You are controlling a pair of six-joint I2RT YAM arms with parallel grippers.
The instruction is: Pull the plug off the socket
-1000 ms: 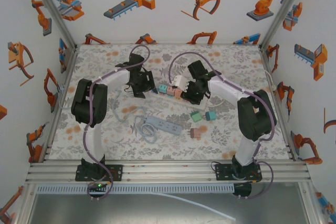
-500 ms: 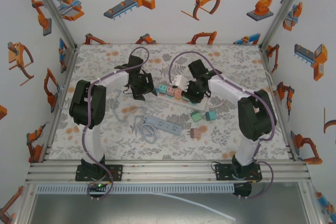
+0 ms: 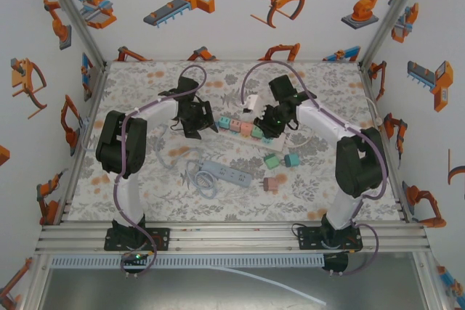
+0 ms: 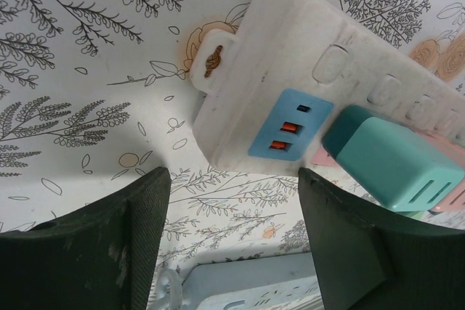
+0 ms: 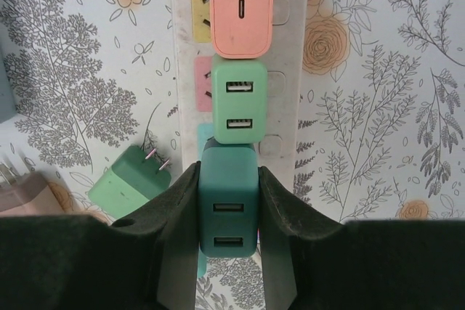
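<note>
At table (image 3: 145,194) centre, white power strip (image 5: 289,56): right gripper (image 5: 229,179) clamped on dark teal plug (image 5: 229,215); left gripper (image 4: 232,201) spread open at strip's left end.

No writing, number or brand mark can be read: not on the white power strip (image 4: 290,56), the teal plug (image 5: 229,201) between the right fingers (image 5: 178,212), or the wall pictures (image 3: 182,1).

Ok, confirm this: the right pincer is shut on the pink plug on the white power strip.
Wrong plug: the right pincer is shut on the teal plug lifted above the white power strip; the pink plug stands free. The right wrist view shows it.
</note>
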